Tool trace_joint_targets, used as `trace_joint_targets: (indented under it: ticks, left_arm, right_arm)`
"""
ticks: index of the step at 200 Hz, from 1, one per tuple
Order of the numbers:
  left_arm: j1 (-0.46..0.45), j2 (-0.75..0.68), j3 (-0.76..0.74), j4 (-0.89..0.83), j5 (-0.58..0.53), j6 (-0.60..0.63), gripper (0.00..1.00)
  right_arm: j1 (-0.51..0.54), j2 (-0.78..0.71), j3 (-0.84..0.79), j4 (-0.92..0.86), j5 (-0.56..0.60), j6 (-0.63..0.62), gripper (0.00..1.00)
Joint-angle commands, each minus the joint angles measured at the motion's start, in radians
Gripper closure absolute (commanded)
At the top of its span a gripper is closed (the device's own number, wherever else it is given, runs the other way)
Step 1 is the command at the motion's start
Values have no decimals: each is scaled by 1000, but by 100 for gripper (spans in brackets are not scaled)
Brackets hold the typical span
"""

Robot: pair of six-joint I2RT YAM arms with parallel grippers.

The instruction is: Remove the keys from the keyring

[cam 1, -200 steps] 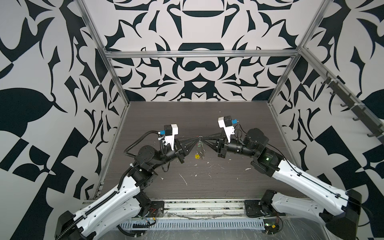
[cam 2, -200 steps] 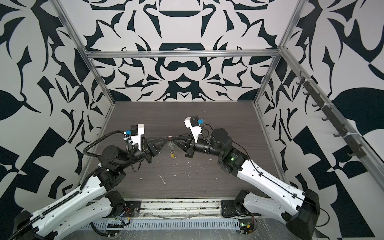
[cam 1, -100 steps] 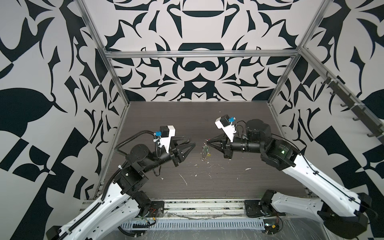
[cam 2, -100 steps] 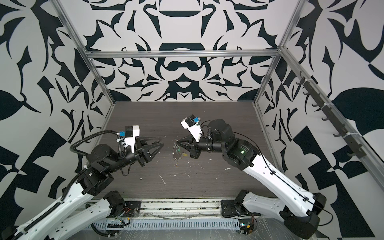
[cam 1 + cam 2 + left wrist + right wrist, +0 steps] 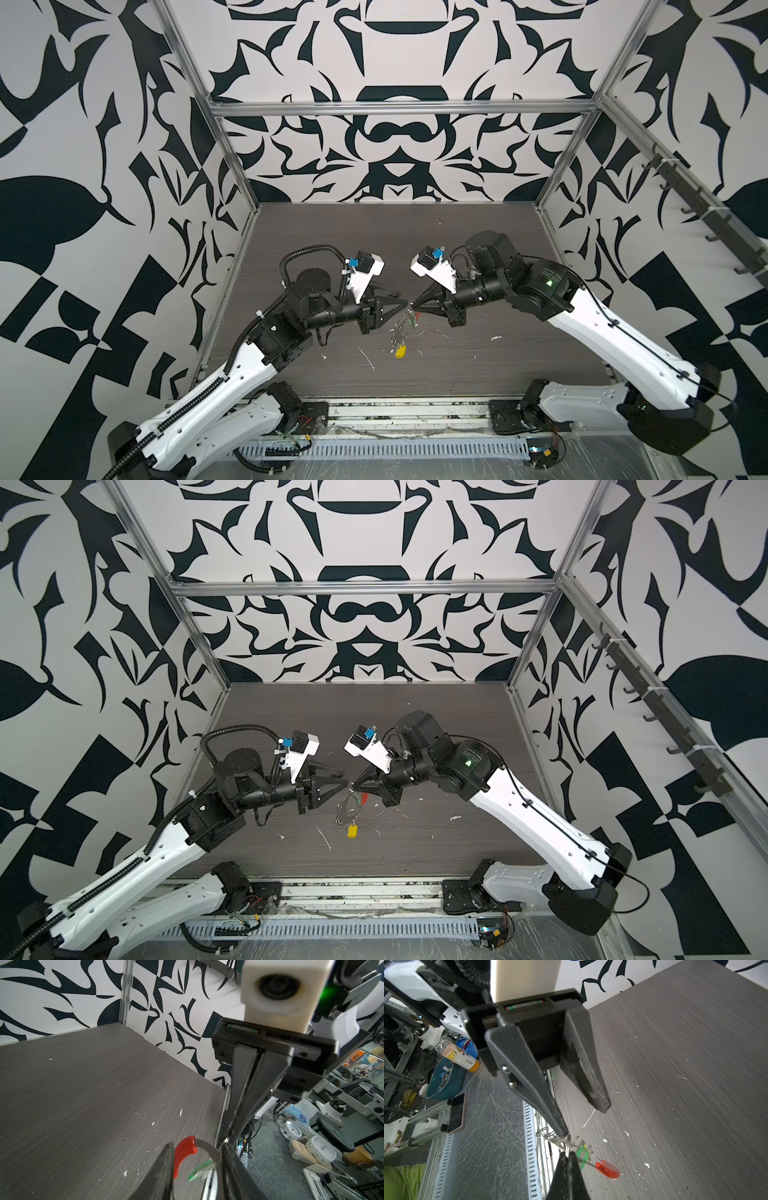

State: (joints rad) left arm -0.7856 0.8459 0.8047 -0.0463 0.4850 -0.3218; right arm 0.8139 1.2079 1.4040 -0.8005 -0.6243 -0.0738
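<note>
The keyring (image 5: 207,1146), a thin flat grey metal band bent into a wide hoop, hangs in the air above the middle of the tabletop. The right gripper (image 5: 225,1140) pinches its upper edge, the two black tapered jaws pressed together on the band.

Three keys hang from it:
- The red strip (image 5: 184,1152) is a glossy curved piece of plastic and the longest of the three.
- The green tag (image 5: 202,1168) is a small flat oblong, seen nearly edge-on and blurred in the left wrist view.
- The yellow tag (image 5: 400,351) is a stubby oblong dangling at the hoop's lowest point. I cannot tell whether it touches the table.

In both top views the hoop is only a faint thin outline, and its holes are too small to make out. The tags' wire loops show as a tangle of fine bright wire in the right wrist view.

The left gripper (image 5: 584,1121) faces the right one tip to tip, its jaws standing apart and clamping nothing. In the left wrist view the red strip and the green tag lie between its fingers (image 5: 164,1165), the red strip just beside one of them. In the right wrist view one left fingertip sits right at the ring, though I cannot tell whether it touches.

The tabletop (image 5: 457,249) is dark grey with a fine brushed grain and scattered white flecks. Black-and-white patterned walls (image 5: 395,50) in aluminium frame bars (image 5: 399,109) enclose it
</note>
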Motion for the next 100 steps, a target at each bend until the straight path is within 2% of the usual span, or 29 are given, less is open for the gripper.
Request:
trace_joint_targets:
  ticks: [1,67,100]
  left_arm:
    - [-1,4,36,-9,51,9,64]
    - [-1,9,20,46,134,-6,69]
    - [-1,19,22,43,144,-10,79]
  right_arm:
    - [0,-1,49,1,-48,-38,100]
    - [-1,12,49,27,-31,-26,100]
    - [1,6,50,35,-18,-23,100]
